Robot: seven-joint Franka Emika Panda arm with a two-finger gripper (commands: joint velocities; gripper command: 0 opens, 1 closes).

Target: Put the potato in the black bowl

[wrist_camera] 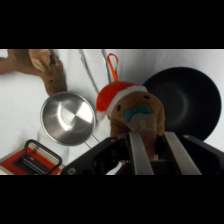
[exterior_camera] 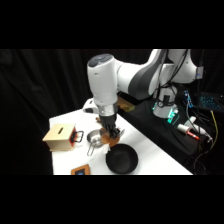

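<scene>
While the pincer [wrist_camera: 150,150] clamped the potato [wrist_camera: 136,111] beside the black bowl [wrist_camera: 187,100], an early release risked missing its rim.

Robot lab (black curtains [exterior_camera: 45,85], cables [exterior_camera: 207,135])

A shiny silver pot [wrist_camera: 68,118] stands on the white bench [exterior_camera: 150,150], its long handle pointing toward the near edge. Left of it in the side view sits a small wooden box [exterior_camera: 58,137] with a slot in its top, and the box's right face is red with a black handle. In the wrist view a pale tan knobbly thing [wrist_camera: 42,67] lies beyond the pot, and metal tongs [wrist_camera: 95,70] lie to its right. A small orange-edged dark object [exterior_camera: 81,170] shows at the near edge. Cables and lit electronics [exterior_camera: 200,107] sit off the bench at far right.
</scene>
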